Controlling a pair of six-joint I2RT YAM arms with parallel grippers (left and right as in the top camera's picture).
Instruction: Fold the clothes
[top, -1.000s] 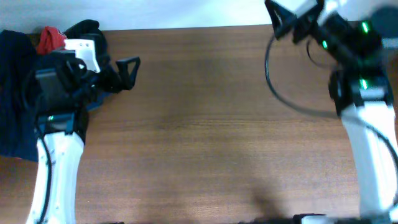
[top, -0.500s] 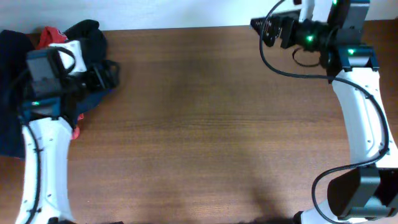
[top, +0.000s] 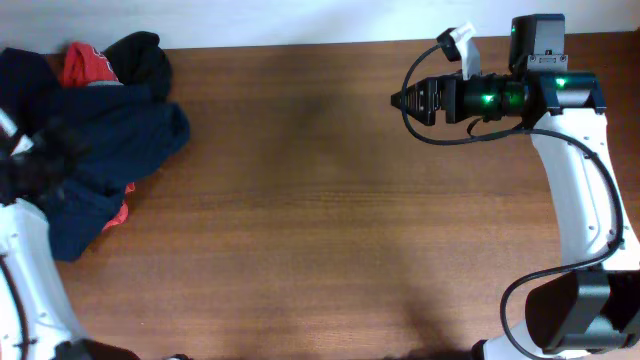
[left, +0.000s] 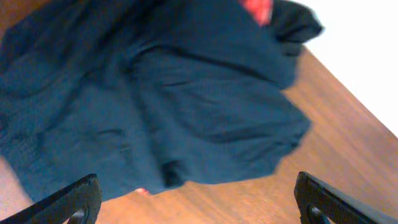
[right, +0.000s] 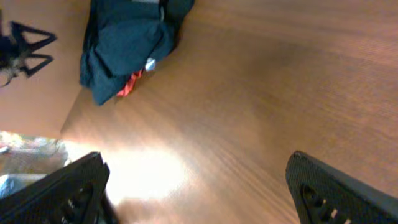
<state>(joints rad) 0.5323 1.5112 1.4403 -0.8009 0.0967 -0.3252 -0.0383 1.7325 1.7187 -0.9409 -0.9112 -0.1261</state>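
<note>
No writing, label or number can be read in any view; the clothes (top: 120, 135) and the red garment (top: 85, 68) show no legible lettering.

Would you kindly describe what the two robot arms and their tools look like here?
Both arms have smooth white links, the right arm and left arm alike. The right one's black wrist housing shows green lights, with a thin black cable looping beside it. The left tool and right tool are black, with angular tapering fingers.
</note>
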